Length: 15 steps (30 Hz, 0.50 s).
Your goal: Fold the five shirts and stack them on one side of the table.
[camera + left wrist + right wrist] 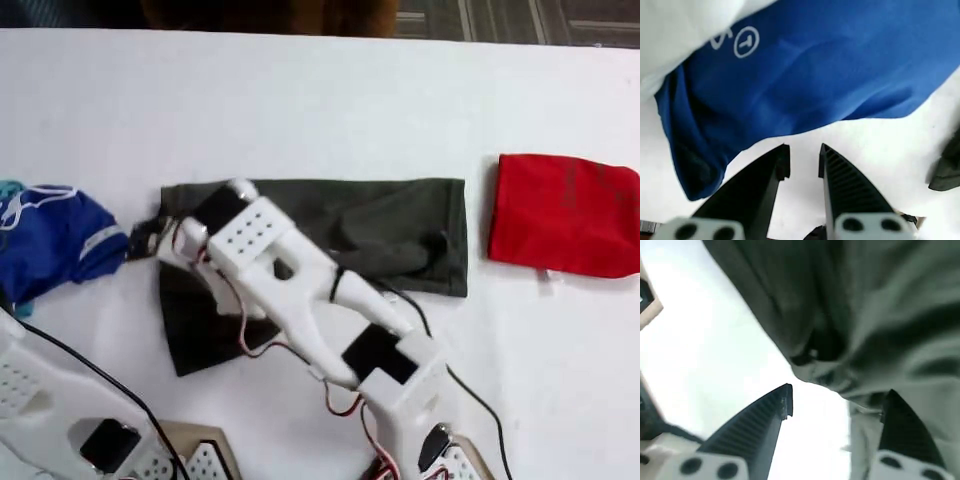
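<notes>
A dark green shirt (390, 225) lies spread across the middle of the table, with its left part folded down toward the front. My right gripper (150, 240) is at that shirt's left edge. In the right wrist view it (840, 395) stands open, with the bunched edge of the green shirt (865, 315) just beyond and between the fingertips. A crumpled blue shirt (55, 235) lies at the far left. My left gripper (804, 155) hovers close over the table beside the blue shirt (815, 65), slightly open and holding nothing. A folded red shirt (565, 215) rests at the right.
The right arm (330, 300) stretches from the front centre over the green shirt's lower left part. The left arm's base (40, 410) sits at the front left corner. A bit of teal cloth (10, 190) peeks out by the blue shirt. The table's far edge (320, 35) runs along the back.
</notes>
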{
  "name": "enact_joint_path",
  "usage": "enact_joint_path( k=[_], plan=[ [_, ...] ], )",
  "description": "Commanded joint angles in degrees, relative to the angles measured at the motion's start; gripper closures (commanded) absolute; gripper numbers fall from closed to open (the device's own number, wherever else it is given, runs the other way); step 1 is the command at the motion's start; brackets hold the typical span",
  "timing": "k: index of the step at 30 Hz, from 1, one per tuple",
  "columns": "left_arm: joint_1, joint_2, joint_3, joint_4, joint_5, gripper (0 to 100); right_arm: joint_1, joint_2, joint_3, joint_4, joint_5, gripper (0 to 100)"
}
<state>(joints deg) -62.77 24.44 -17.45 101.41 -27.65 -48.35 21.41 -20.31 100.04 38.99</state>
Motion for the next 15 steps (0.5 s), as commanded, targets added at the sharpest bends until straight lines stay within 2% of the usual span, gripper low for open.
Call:
enact_joint_path(
  k=[1, 3, 5, 8, 9, 11, 13, 15],
  plan=[
    [-0.35, -3.25, 0.04, 0.53, -0.44, 88, 6.37, -2.15, -6.86, -0.13, 1.05, 70.4],
    [-0.18, -3.25, 0.04, 0.53, -0.44, 88, 11.21, 1.19, -10.46, -1.98, 0.97, 70.7],
    [0.09, -3.25, 0.04, 0.53, -0.26, 88, 16.31, 5.85, -14.15, -3.65, 0.79, 76.2],
    [2.2, -3.34, 0.04, 0.62, 0.09, 88, 22.29, 13.41, -21.89, -4.09, 0.7, 97.7],
    [3.34, -3.52, -0.04, 0.62, 0.18, 88, 24.04, 15.87, -24.62, -3.74, 0.7, 99.1],
    [6.07, -3.69, -0.4, 0.62, 2.64, 88, 27.12, 20.09, -29.8, -3.12, 0.7, 94.8],
    [9.76, -3.78, -1.19, 0.44, 8.35, 88, 30.11, 23.96, -35.25, -2.86, 0.7, 98.8],
    [15.03, -3.52, -3.47, 0.53, 13.71, 88, 33.27, 27.21, -40.35, -2.86, 0.7, 97.6]
  ],
)
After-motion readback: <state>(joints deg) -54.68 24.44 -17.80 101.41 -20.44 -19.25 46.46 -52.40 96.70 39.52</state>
